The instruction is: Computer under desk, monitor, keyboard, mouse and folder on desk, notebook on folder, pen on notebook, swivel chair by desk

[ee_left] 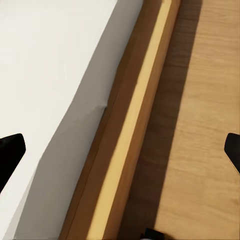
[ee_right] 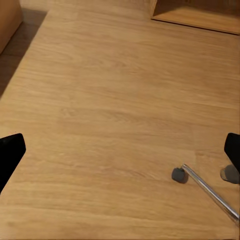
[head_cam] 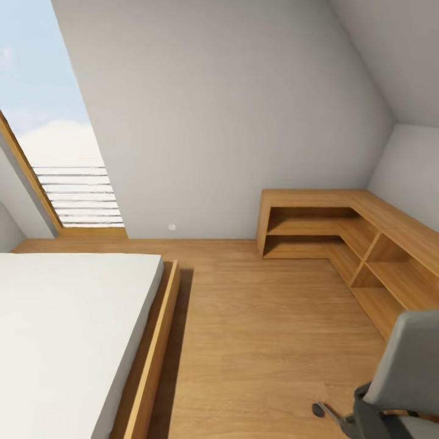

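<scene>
I am in the bedroom, with grey sloping walls and a light wood floor (head_cam: pixel 268 341). The swivel chair (head_cam: pixel 402 372) shows its grey back at the lower right of the head view, with a chrome leg and a caster (head_cam: pixel 318 410) below it. The right wrist view looks down on the floor and on that chrome leg (ee_right: pixel 210 192) with its caster (ee_right: pixel 178 175). My right gripper (ee_right: pixel 120 152) is open, fingertips dark at both picture edges. My left gripper (ee_left: pixel 120 150) is open above the bed's wooden edge. The desk, computer, monitor, keyboard, mouse, folder, notebook and pen are out of view.
A bed with a white mattress (head_cam: pixel 61 329) and wooden frame (head_cam: pixel 155 353) fills the lower left. Low light-wood shelving (head_cam: pixel 341 235) wraps the far right corner. A skylight (head_cam: pixel 55 134) opens on the left wall. Open floor lies between bed and shelving.
</scene>
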### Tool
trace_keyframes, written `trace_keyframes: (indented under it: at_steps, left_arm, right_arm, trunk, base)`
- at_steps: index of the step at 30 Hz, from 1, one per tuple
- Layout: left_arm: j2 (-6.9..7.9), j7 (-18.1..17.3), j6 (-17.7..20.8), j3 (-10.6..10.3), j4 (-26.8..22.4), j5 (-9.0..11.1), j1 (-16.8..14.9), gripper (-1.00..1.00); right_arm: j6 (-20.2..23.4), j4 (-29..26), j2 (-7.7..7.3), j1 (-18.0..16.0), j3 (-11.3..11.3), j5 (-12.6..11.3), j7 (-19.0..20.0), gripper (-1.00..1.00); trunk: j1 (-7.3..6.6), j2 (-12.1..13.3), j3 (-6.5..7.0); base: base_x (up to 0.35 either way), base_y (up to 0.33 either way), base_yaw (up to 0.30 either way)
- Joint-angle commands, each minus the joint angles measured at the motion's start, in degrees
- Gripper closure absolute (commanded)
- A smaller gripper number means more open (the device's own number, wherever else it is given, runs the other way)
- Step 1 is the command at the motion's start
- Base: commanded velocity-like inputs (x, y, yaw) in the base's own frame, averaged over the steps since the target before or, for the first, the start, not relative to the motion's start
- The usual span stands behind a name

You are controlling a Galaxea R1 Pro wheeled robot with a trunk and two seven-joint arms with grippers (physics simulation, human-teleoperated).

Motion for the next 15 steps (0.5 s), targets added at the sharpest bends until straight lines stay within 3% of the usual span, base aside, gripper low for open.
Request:
trace_keyframes:
  at_steps: [1,15]
  left_arm:
    - [0.02,0.4,-0.1,-0.5,0.0,0.2,0.0,-1.0]
    - [0.01,0.4,0.0,-0.5,0.0,0.2,0.0,-1.0]
  right_arm:
    - [-0.1,0.1,0.03,0.0,0.5,-0.2,-0.3,-1.0]
    - [-0.1,0.1,0.03,0.0,0.5,0.0,-0.2,-1.0]
  trunk:
    - [0.06,-0.1,-0.11]
    - [0.06,-0.1,-0.11]
  base:
    - [0.328,0.009,0.0]
    - [0.328,0.001,0.0]
